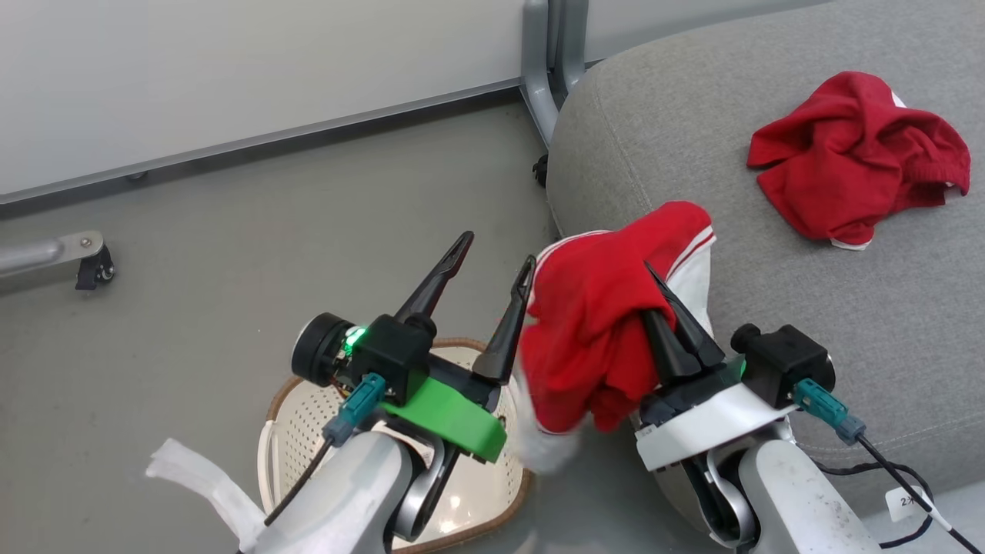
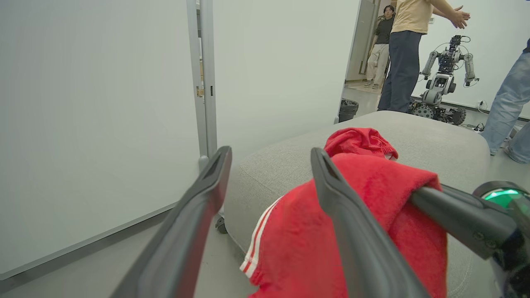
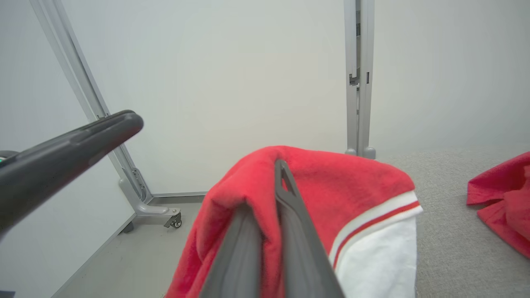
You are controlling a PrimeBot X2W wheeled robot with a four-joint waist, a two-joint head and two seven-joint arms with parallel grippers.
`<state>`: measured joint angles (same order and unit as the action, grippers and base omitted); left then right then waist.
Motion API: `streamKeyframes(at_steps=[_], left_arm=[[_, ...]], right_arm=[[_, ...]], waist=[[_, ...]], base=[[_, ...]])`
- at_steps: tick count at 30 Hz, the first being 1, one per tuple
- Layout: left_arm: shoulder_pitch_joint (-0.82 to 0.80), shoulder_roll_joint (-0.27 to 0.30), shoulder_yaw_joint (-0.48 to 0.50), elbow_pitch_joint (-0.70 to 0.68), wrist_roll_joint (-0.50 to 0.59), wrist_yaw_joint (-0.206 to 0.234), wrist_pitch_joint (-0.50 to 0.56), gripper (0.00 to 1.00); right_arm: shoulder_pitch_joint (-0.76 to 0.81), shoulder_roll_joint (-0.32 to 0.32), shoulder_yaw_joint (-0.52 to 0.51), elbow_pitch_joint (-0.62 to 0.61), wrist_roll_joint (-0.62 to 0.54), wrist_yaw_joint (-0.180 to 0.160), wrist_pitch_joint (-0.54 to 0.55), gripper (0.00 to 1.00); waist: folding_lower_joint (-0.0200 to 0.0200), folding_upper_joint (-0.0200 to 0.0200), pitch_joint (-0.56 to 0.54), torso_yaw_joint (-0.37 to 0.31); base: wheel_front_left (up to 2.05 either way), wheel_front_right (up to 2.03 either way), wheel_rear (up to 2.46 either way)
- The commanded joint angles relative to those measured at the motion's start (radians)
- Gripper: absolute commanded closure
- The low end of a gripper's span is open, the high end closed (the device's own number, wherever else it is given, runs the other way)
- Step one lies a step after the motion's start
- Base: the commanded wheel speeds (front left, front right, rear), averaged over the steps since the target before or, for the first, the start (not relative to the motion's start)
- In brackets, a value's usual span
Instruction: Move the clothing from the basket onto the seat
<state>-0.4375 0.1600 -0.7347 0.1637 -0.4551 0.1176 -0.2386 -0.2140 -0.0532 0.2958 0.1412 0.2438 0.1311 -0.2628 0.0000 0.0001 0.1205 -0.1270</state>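
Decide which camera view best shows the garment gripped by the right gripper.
The head view: most of the clothing hangs from the shut right gripper, by the seat. The left wrist view shows its red side and striped trim; the right wrist view crops it to its top and white panel.

**SEAT AND FLOOR, WITH THEIR LOADS**

Seat [image 1: 692,138]: grey, woven, round-edged. Bore one crumpled red garment [image 1: 854,161], well in from the edge, slumped on the fabric. Floor [image 1: 231,254]: plain grey. Bore the perforated basket [image 1: 304,435], upright, near the seat's front corner. Bore also a partition foot [image 1: 542,85] just beside the seat's far corner, and a castered leg [image 1: 81,254] well apart.
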Motion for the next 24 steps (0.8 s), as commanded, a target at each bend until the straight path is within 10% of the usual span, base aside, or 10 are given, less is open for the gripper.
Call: streamKeyframes(at_steps=[1,24], left_arm=[[0.019,0.013,0.012,-0.009,-0.001,0.011,-0.002,0.0],[0.212,0.101,0.157,-0.133,0.09,0.103,-0.026,0.0]], right_arm=[[0.006,0.0,-0.006,-0.007,-0.003,-0.001,-0.003,1.0],[0.02,-0.008,-0.067,-0.092,-0.012,-0.001,-0.003,1.0]], waist=[[0.0,-0.0001,-0.002,0.002],[0.0,-0.0001,0.048,-0.036]], base=[[0.0,0.0,0.0],[0.0,0.0,0.0]])
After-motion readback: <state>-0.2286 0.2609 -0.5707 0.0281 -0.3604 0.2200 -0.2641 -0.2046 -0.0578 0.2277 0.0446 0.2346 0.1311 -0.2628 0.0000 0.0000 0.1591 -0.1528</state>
